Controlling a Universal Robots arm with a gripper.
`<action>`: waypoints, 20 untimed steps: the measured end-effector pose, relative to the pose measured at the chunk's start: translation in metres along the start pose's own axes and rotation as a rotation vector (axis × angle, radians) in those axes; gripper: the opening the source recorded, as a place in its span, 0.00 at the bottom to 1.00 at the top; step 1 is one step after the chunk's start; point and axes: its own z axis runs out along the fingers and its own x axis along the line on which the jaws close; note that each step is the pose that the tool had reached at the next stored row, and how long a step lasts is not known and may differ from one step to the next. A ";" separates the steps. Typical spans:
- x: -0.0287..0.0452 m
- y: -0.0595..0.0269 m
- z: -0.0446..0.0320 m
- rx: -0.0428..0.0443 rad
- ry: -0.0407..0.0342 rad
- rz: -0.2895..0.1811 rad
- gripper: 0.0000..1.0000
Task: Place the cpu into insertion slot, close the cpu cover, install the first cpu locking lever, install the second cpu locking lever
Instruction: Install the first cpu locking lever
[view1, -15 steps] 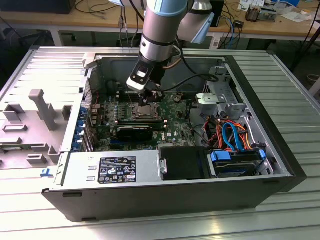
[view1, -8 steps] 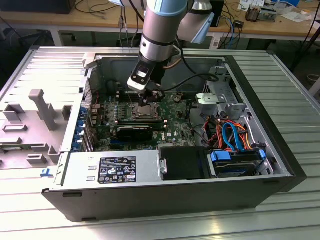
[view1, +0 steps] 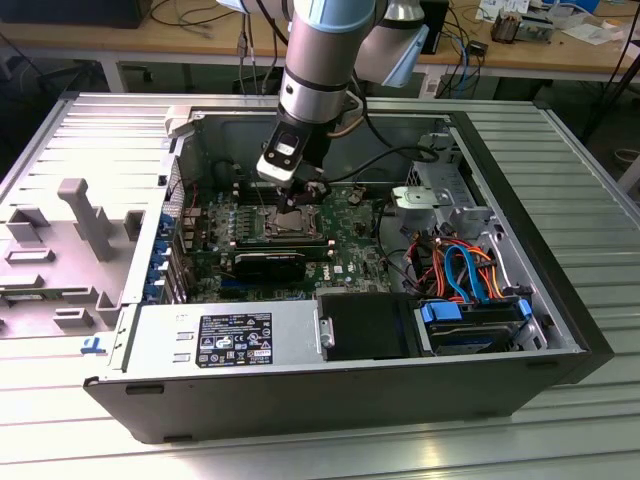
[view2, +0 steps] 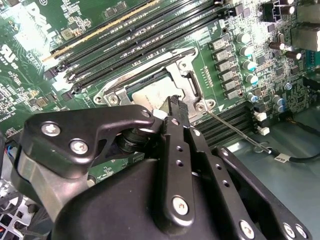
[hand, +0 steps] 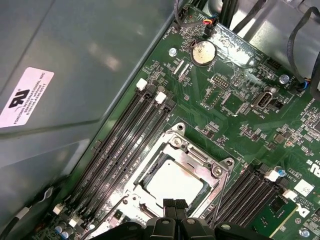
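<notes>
At the exterior view's left, a grey plastic fixture (view1: 85, 215) lies on the ribbed table (view1: 560, 440) beside the open computer case (view1: 300, 405). A power supply (view1: 200, 340) sits in the case's near left corner.

Mid-case, the gripper (view1: 305, 190) stands over the insertion slot (view1: 296, 222) on the green motherboard (hand: 240, 120). In the first wrist view its two black fingertips (hand: 170, 205) are pressed together, with nothing seen between them (a seam only). They sit at the edge of the cpu cover (hand: 197, 156), which lies flat over the slot; contact cannot be confirmed. The cpu (hand: 172, 181) is seated in the slot and shows through the cover's window. A thin wire locking lever (view2: 235, 131) runs out from a socket corner across the memory slots (view2: 230, 122), apart from the fingers.

The arm (view1: 325, 60) descends from the far side, nearly upright, wrist pointing down into the case.

At the exterior view's right lie orange and blue cables (view1: 460, 265), and nearer, a blue-tabbed drive bay (view1: 470, 320).

In the second wrist view the gripper's own body hides part of the socket. The lever is not latched.
</notes>
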 end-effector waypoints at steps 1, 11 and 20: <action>0.0000 0.0000 0.0000 0.0002 -0.0002 -0.002 0.11; 0.0000 0.0000 0.0000 0.0033 -0.0034 -0.030 0.11; 0.0000 0.0000 0.0000 0.0060 -0.0062 -0.055 0.11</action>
